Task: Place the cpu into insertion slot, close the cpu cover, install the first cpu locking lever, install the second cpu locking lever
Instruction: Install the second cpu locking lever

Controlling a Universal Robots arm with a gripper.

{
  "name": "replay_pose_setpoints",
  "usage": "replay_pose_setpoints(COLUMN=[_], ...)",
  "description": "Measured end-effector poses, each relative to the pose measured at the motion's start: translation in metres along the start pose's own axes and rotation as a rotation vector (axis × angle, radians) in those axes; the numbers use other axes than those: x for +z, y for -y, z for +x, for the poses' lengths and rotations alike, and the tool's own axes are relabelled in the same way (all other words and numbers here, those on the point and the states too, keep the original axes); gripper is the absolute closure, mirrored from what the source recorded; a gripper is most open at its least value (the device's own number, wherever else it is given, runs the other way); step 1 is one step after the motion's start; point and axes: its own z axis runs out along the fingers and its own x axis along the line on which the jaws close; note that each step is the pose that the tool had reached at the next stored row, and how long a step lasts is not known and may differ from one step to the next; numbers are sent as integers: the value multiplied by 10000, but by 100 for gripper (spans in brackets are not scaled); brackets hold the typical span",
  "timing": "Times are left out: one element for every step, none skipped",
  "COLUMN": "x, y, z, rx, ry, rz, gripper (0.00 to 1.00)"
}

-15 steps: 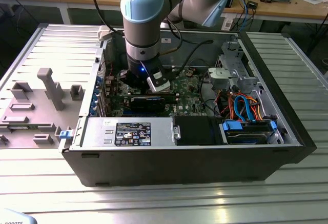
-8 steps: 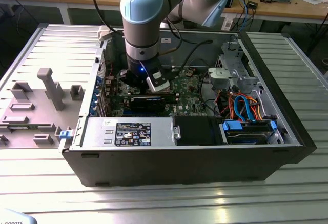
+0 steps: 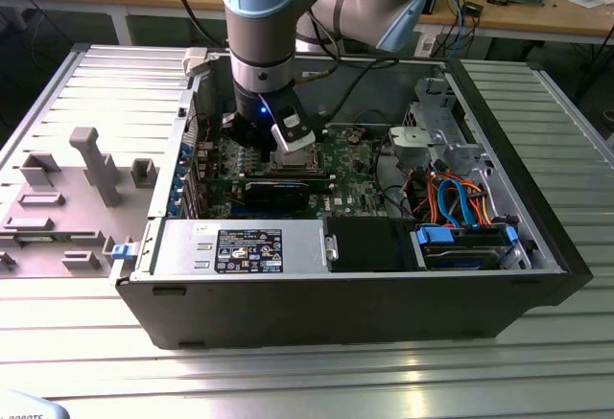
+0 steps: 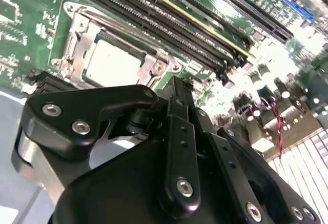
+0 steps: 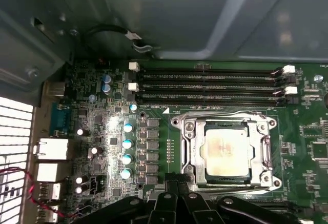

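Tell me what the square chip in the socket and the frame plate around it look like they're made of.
The square silver-grey chip looks like dull brushed metal, with soft, blotchy reflections. The thin silver frame plate around it looks like shinier stamped steel, judging by its bright glints, though that is only a guess.

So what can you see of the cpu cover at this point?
The cpu cover is a thin silver metal frame with a large square window. It lies flat and closed over the insertion slot, and the cpu shows through its window, dull silver-grey. Screws show at the frame's corners. In both wrist views the gripper sits just beside one edge of it; whether they touch cannot be told.
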Motion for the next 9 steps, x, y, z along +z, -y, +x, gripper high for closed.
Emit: replay_pose_setpoints(x=[-14, -13, -13, -14, -14, -14, -14, -14, -14], y=[-3, -3, -3, -3, -3, -3, -2, -3, -2], z=[0, 0, 0, 0, 0, 0, 0, 0, 0], rx=[0, 0, 0, 0, 1, 1, 1, 1, 1], ry=[-2, 0, 0, -1, -2, -4, -5, -5, -5], rz=[2, -1, -1, 0, 1, 1, 1, 1, 1], gripper=[89, 89, 89, 89, 89, 89, 89, 89, 89])
